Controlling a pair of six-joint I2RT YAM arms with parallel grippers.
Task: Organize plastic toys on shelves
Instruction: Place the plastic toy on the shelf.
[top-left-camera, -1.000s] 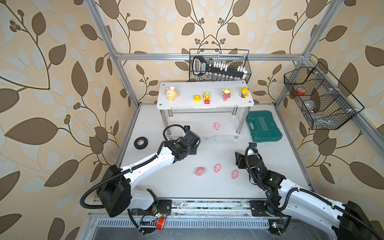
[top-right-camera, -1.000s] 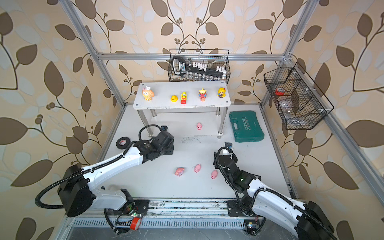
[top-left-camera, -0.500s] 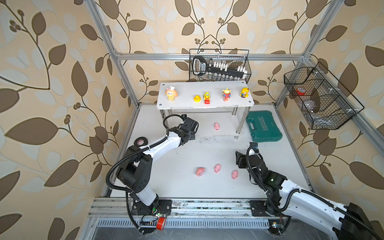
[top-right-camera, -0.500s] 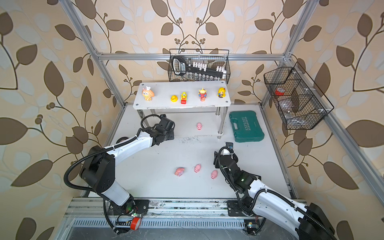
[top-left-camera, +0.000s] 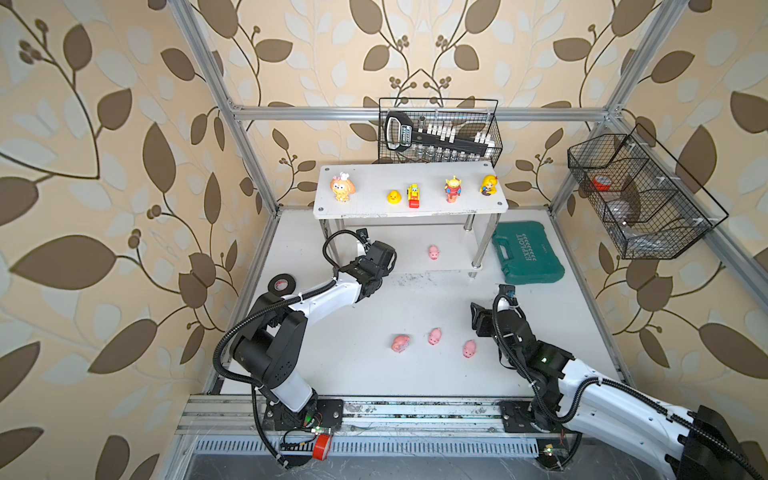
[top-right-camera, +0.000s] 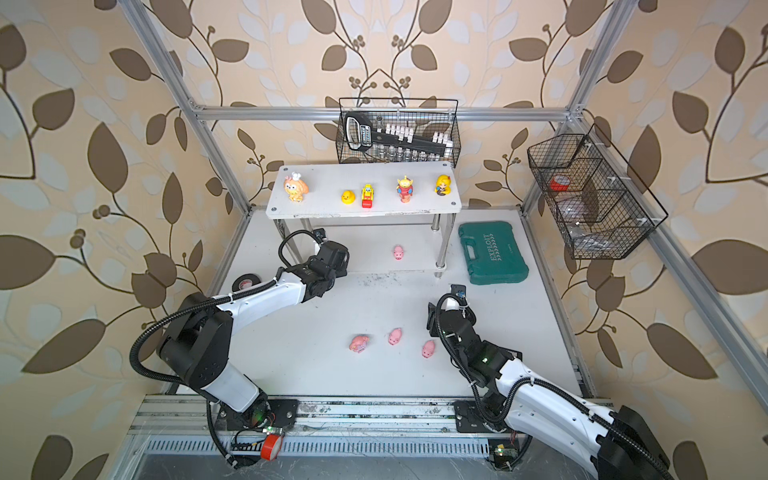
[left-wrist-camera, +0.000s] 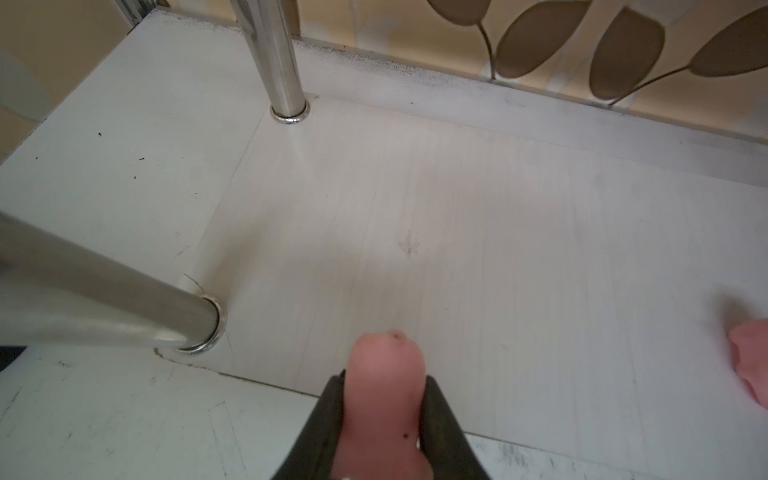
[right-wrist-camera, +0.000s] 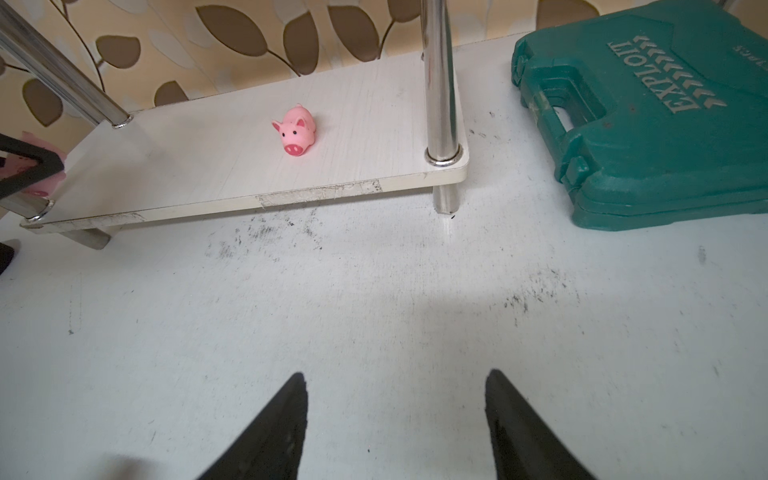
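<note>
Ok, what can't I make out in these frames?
- Held piglet: left gripper covers its sides in the left wrist view; the arm hides it in both top views.
- Shelf piglet: cut off by that view's edge.
- Side basket contents: too small, behind mesh.

Walls (top-left-camera: 124, 166): beige, printed with brown and pale leaves.
Table (right-wrist-camera: 374, 291): white, black scuff marks.
Rack (top-left-camera: 432, 174): white boards, chrome legs.
Held pig (left-wrist-camera: 384, 407): pink, in the left pincer (left-wrist-camera: 384, 378), which has black fingers (left-wrist-camera: 324, 424).
Shelf pig (right-wrist-camera: 296, 132): pink, darker snout, black eyes; ahead of the right pincer (right-wrist-camera: 395, 374).
Table pigs (top-left-camera: 401, 343) (top-left-camera: 434, 336) (top-left-camera: 469, 348): pink, beside the right pincer.
Upper toys: orange animal (top-left-camera: 342, 188), yellow duck (top-left-camera: 393, 197), yellow-red vehicle (top-left-camera: 413, 196), yellow-headed red-blue alien (top-left-camera: 452, 189), yellow doll (top-left-camera: 489, 185).
Case (right-wrist-camera: 648, 108): green.
Tape roll (top-left-camera: 282, 284): black.
Baskets (top-left-camera: 665, 237): black wire.
</note>
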